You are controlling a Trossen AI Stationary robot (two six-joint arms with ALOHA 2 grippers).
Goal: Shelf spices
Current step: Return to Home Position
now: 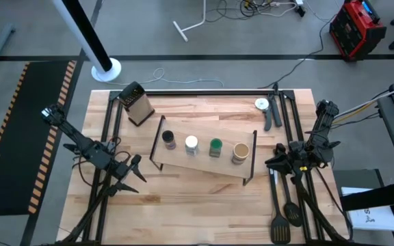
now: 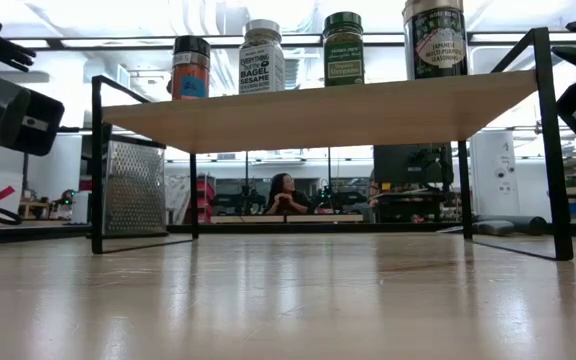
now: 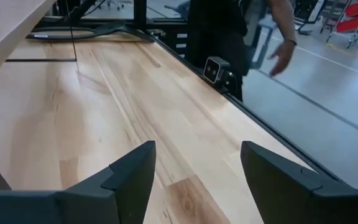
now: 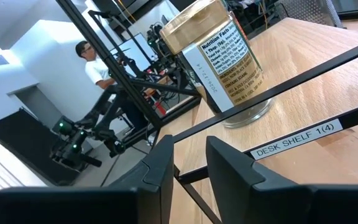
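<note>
The shelf (image 1: 204,165), a light-wood board with black metal frame ends, stands on its frame legs in the middle of the table. Four spice jars stand upright on it in a row: black lid (image 1: 168,139), white lid (image 1: 191,143), green lid (image 1: 215,146) and tan lid (image 1: 241,152). The low view shows them on the board (image 2: 318,110). My left gripper (image 1: 138,171) is open and empty over bare table near the shelf's left end. My right gripper (image 1: 271,156) is open by a narrow gap and empty, just right of the shelf, pointing at the tan-lidded jar (image 4: 219,59).
A box grater (image 1: 137,104) stands at the far left of the shelf. A round white dial with a dark handle (image 1: 264,106) lies at the far right. Dark spatulas (image 1: 284,220) lie at the near right. People show in the room beyond the table (image 3: 229,25).
</note>
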